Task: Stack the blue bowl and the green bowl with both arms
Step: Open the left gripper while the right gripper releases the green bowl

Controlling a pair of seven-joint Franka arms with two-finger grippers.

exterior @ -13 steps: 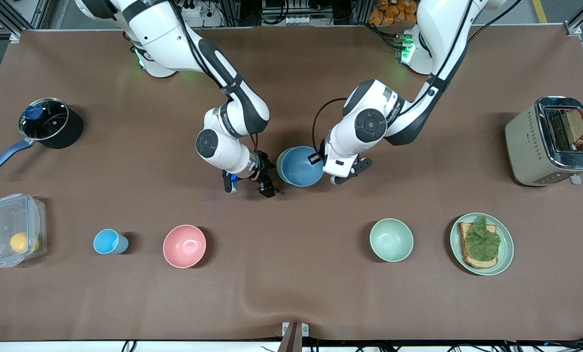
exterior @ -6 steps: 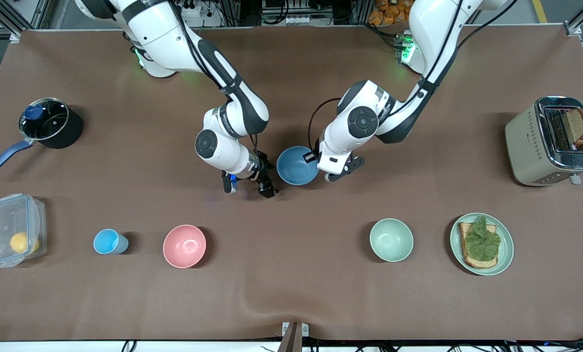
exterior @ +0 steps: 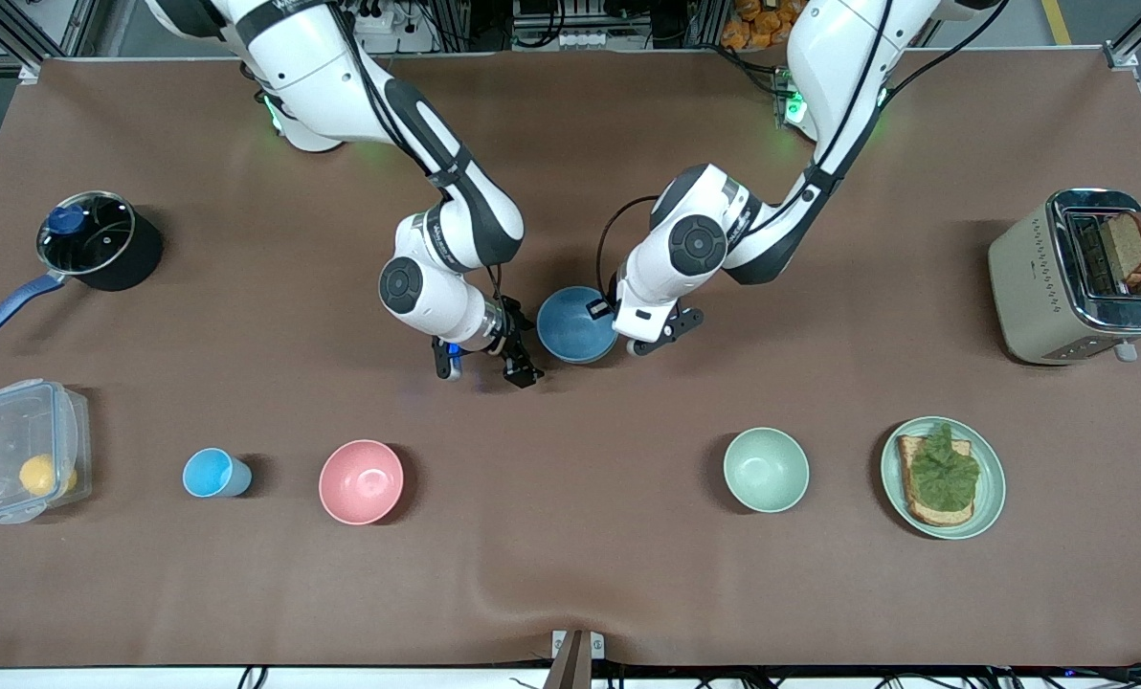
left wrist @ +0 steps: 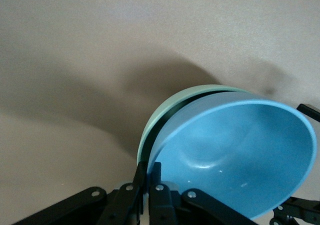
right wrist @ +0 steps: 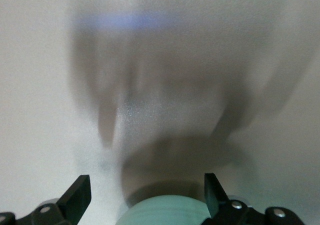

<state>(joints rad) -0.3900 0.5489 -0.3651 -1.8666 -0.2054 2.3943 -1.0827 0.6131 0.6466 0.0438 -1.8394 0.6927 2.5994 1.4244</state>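
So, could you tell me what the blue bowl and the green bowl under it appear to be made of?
Blue bowl, gripped at its rim by the left gripper: probably matte plastic or melamine, judging by its even colour, thin rim and soft, faint glints. Green bowl nested beneath it: apparently the same material, a dull sage surface without sharp reflections. Glazed ceramic cannot be ruled out.

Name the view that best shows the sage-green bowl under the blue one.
The left wrist view: the round sage-green bowl shows as a crescent under the matte blue bowl. The right wrist view shows only its edge; the front view hides it.
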